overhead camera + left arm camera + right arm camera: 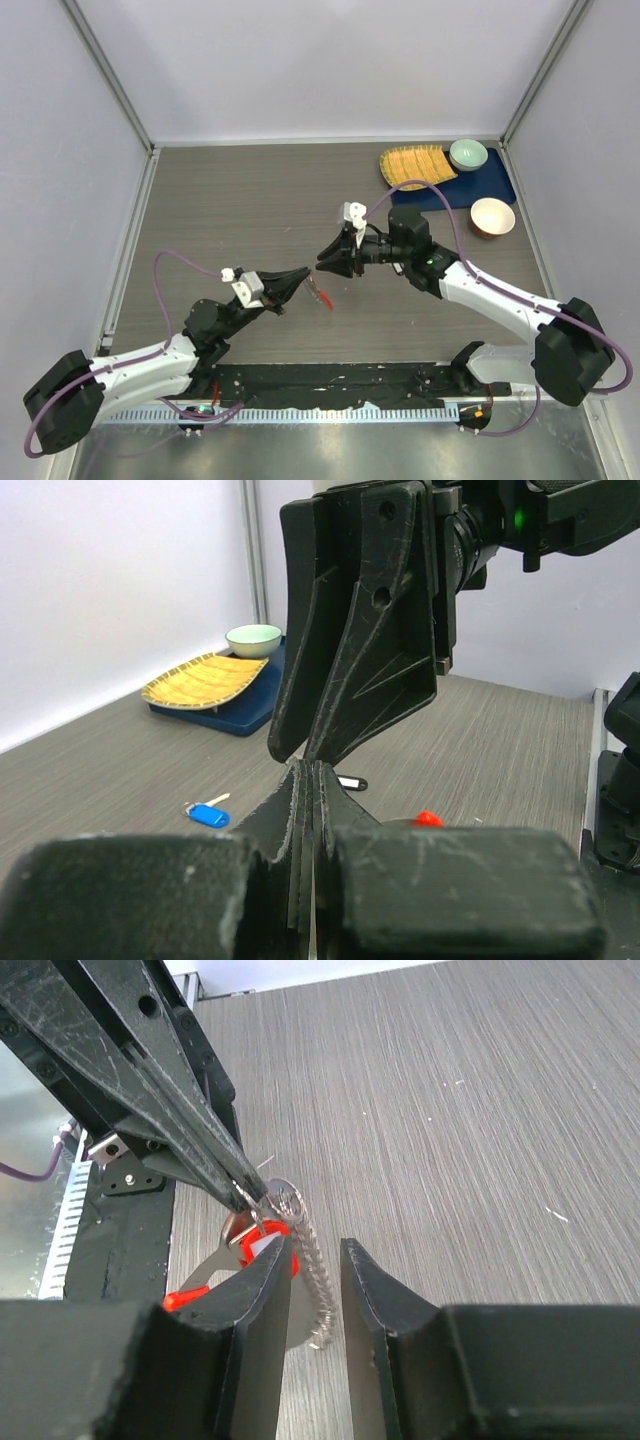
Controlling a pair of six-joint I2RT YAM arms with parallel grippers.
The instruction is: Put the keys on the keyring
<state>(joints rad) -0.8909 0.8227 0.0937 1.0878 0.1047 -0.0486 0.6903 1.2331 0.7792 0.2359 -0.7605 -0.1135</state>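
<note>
My left gripper [300, 276] is shut on the keyring [285, 1201], pinching the silvery ring at its fingertips [243, 1190]. A short chain [313, 1278] and a red fob [322, 295] hang from the ring. My right gripper [314, 1250] is open and empty, with its fingertips just short of the ring and hanging chain. In the top view it [331, 264] meets the left gripper tip to tip. A blue-headed key [207, 814] and a black-headed key [352, 782] lie on the table below. A red bit [428, 819] peeks past my left finger. The plain silver key is out of view.
At the back right a dark blue mat [490, 188] holds a yellow ribbed plate [415, 165] and a green bowl [468, 154]; a brown bowl [492, 217] stands beside it. A black strip [330, 385] runs along the table's near edge. White walls close in three sides.
</note>
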